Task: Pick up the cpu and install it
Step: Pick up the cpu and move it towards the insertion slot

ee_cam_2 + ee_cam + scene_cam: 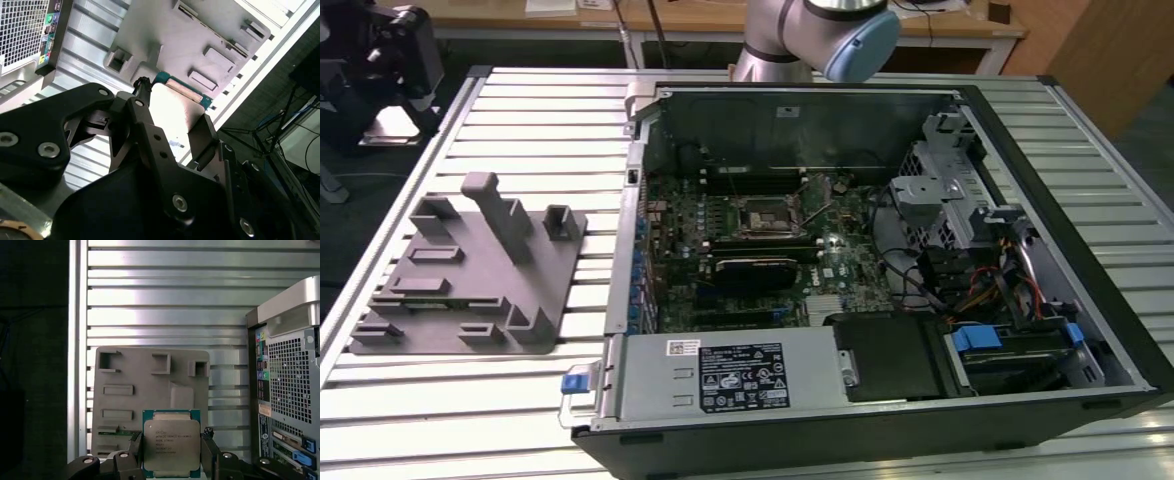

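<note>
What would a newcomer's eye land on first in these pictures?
In the first wrist view, the cpu stands out, its silvery top plate facing the camera. It is clamped between the black fingers of the gripper, with the grey tray behind it. In the exterior view, the open computer case dominates the slatted table, its green motherboard exposed and the tray on the exterior view's left.

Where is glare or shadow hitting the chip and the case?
Second wrist view: glare washes the top of the chip out to white. First wrist view: chip evenly lit, bright reflected bands on the table slats. Exterior view: the case interior is shaded, the table around it bright.
</note>
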Controlling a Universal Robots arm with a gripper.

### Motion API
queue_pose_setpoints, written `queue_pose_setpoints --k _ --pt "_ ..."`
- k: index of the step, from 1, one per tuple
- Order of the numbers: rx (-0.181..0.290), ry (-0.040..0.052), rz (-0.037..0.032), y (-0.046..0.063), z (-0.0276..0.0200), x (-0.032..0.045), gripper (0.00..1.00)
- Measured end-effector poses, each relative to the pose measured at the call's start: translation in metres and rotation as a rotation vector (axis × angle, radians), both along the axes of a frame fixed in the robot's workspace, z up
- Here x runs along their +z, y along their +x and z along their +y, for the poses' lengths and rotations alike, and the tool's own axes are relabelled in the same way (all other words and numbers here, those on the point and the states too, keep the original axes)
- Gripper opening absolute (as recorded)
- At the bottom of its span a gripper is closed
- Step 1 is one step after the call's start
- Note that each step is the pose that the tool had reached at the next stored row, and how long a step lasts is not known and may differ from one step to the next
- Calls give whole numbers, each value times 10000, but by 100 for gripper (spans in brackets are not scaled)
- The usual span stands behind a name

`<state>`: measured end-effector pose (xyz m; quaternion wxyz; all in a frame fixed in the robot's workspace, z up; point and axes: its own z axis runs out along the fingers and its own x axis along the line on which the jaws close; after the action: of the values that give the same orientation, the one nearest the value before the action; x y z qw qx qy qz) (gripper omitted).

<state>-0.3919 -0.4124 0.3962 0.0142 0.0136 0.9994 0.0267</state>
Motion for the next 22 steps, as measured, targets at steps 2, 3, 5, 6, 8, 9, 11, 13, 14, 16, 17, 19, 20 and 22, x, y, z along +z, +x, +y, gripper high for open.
queue_pose_setpoints --k 2,3,5,6,8,9,11,13,14,16,17,19,20,22 --pt "0 0 0 40 0 0 55" --pt "-1 0 0 60 0 0 55" --pt "0 -1 1 98 0 0 55" --pt "0 0 0 119 0 0 55" --pt "0 0 1 160 0 1 55" --pt "-1 0 1 183 0 0 55" --pt "0 -1 0 231 0 0 55" --pt "-1 -1 1 287 0 1 55" --pt "0 0 0 318 0 0 55" --pt "0 0 0 375 0 0 55" --pt "0 0 1 400 0 0 55" --pt "0 -1 1 454 0 1 55" --pt "0 0 0 483 0 0 55" --pt "-1 0 0 541 0 0 55"
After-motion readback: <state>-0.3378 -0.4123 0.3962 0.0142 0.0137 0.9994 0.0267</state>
